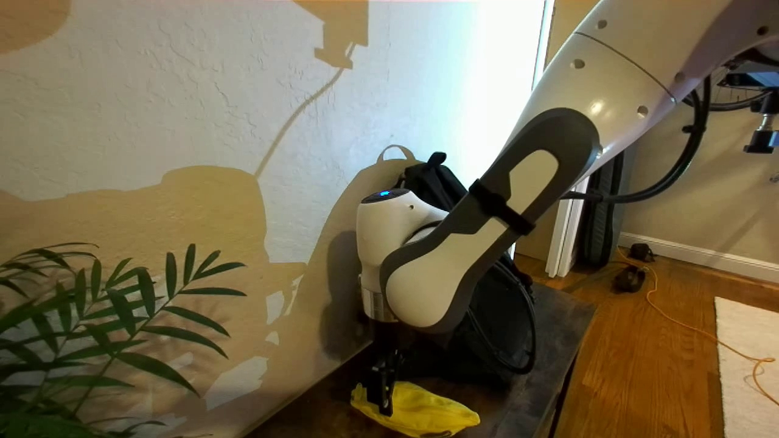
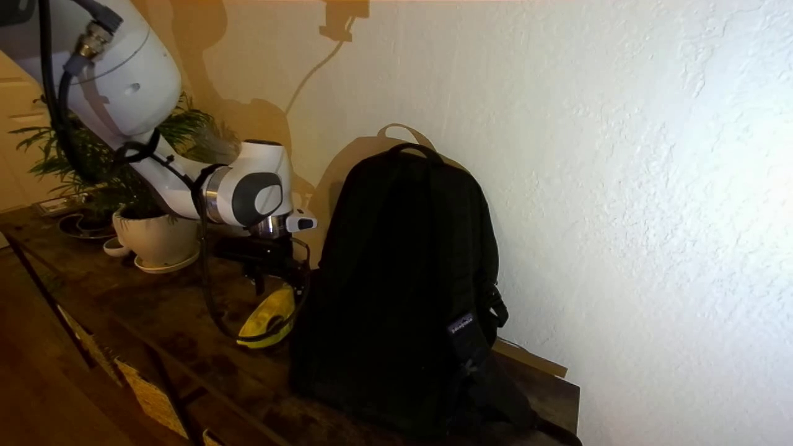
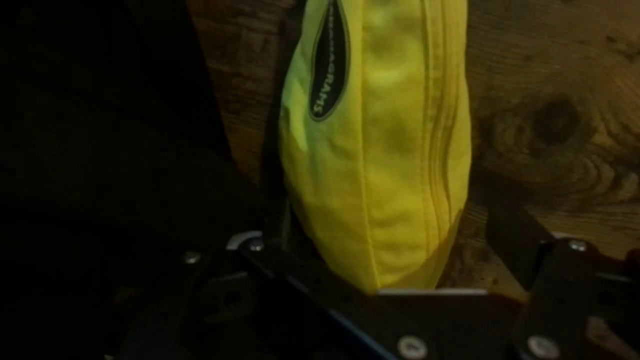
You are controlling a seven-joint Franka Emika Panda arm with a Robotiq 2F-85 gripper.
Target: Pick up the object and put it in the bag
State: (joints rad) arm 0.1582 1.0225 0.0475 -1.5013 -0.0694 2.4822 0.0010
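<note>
Straddling the yellow pouch (image 3: 390, 175), jaws spread wide, black backpack (image 2: 396, 279) just beside, potted plant (image 2: 148, 238) farther off.

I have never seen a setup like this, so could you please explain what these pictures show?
This is a robot arm with a gripper at its end. Two pictures come from cameras outside the robot; the third comes from a camera on its wrist, looking down. A yellow pouch lies on a wooden surface, beside a black backpack standing upright; a potted plant is there too. The gripper is open, with one end of the pouch between its jaws, but nothing appears to be held yet.
</note>
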